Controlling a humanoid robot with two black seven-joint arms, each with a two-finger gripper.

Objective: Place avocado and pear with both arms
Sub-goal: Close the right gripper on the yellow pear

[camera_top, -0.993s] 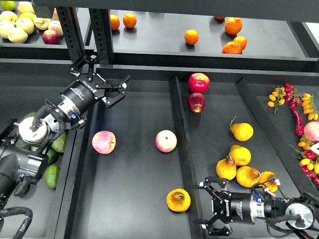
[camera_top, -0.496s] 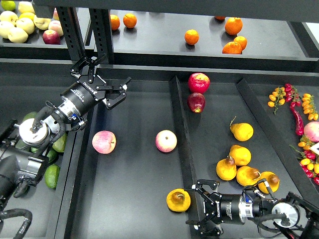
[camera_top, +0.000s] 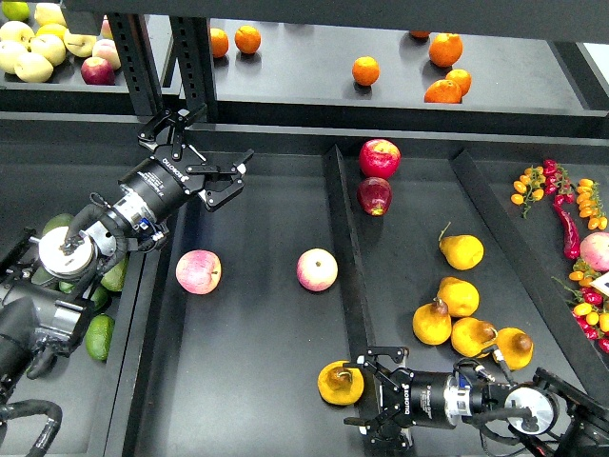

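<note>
- The right gripper (camera_top: pixel 373 398) lies low at the front edge of the middle tray (camera_top: pixel 257 381), its fingers spread open and holding nothing.
- The pear (camera_top: pixel 340 383) rests on the tray floor near the front right corner of that tray, just beside the open right gripper; whether a fingertip touches it cannot be told.
- The left gripper (camera_top: pixel 204 152) hangs over the back left corner of the middle tray with its fingers wide apart and empty.
- No avocado is in either gripper. Green avocados (camera_top: pixel 99 336) lie in the bin along the left edge, partly hidden under the left arm.
- Two pink apples sit mid-tray: one (camera_top: pixel 198 272) toward the left side, the other (camera_top: pixel 317 269) toward the right side, well apart from each other.
- In the right tray (camera_top: pixel 409 209), two red apples (camera_top: pixel 379 158) lie near the back left corner, one just in front of the other.
- A cluster of yellow pears (camera_top: pixel 457 297) lies near the front of the right tray.
- Oranges (camera_top: pixel 365 70) are scattered on the shelf at the back.
</note>
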